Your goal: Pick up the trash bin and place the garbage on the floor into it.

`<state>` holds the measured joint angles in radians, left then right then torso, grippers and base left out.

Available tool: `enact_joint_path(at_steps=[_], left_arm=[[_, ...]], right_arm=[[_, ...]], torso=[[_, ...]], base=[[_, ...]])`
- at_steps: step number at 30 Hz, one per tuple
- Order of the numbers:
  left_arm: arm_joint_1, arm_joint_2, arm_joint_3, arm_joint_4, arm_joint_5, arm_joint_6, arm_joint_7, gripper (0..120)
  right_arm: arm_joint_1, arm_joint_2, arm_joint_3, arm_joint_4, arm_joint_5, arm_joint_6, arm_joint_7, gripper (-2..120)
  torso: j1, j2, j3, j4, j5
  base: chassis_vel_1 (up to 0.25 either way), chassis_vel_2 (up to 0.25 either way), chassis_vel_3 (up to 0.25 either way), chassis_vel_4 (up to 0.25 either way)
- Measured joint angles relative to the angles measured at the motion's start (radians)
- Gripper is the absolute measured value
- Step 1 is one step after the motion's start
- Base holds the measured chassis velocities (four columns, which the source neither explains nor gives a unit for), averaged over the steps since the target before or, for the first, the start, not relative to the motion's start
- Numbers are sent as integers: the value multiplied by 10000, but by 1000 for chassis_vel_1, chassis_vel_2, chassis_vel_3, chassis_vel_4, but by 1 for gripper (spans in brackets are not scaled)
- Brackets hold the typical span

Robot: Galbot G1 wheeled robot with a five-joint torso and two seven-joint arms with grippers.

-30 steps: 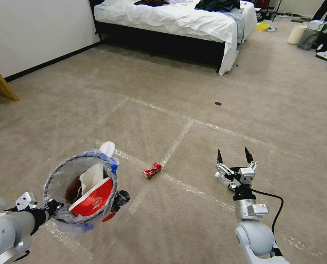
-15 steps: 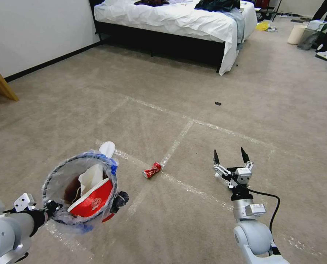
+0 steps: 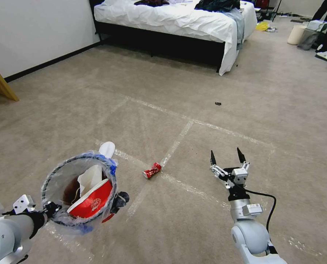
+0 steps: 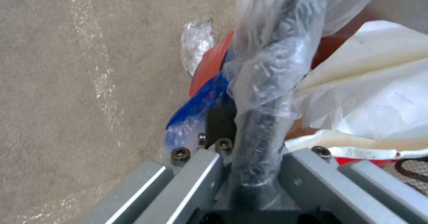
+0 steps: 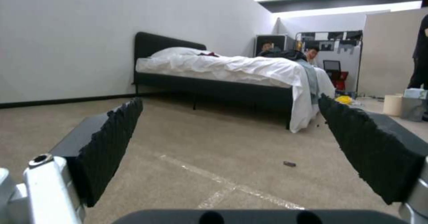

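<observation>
Since the earlier frames the right hand [image 3: 226,157] had drawn back slightly toward the robot and a little to its left, and the trash bin [image 3: 79,190] had sunk marginally in the head view; the crushed red can [image 3: 152,170] had not shifted on the floor [image 3: 97,91]. The left hand [image 3: 48,212] was closed on the near rim of the trash bin, holding it clear of the carpet at the robot's left front; the left wrist view showed the dark rim [image 4: 267,93], wrapped in crinkled clear liner with blue edging [image 4: 196,103], gripped between the grey jaws. The bin was tilted with its mouth toward the camera and contained a crushed red-and-white paper cup [image 3: 92,201] bearing a small round white emblem, its wording too small to read, with folded white paper [image 3: 90,178] behind it and a brown mass deeper inside. A white oval object [image 3: 107,148] lay on the floor just beyond the bin, beside a tape line. The right hand stood empty, its two black fingers [image 3: 213,158] spread wide and pointing away from the robot, above the carpet and well to the right of the can. The can lay on its side touching a pale tape line [image 3: 178,141] near a crossing of the grid; its white markings could not be read. A small dark scrap [image 3: 217,103] lay farther off, toward the bed [image 3: 171,18]. The right wrist view looked between the ridged finger pads [image 5: 111,140] across the carpet to the bed and that scrap [image 5: 289,163].
</observation>
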<state>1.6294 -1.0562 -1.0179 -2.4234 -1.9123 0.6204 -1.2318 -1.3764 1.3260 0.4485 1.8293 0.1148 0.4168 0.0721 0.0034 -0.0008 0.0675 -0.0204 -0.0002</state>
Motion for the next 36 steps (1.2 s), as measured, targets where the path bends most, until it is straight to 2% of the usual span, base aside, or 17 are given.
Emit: enact_joint_path(at_steps=[19, 36], left_arm=[[-132, 212, 55, 216, 7, 18, 86, 0], [-551, 358, 244, 653, -35, -7, 114, 0]], right_arm=[[184, 139, -120, -207, -34, 25, -56, 100], [758, 179, -488, -746, 10, -14, -11, 100]], torso=[[-1, 0, 1, 1, -1], [0, 0, 1, 0, -1]], base=[[-62, 64, 67, -55], [-60, 56, 66, -65]])
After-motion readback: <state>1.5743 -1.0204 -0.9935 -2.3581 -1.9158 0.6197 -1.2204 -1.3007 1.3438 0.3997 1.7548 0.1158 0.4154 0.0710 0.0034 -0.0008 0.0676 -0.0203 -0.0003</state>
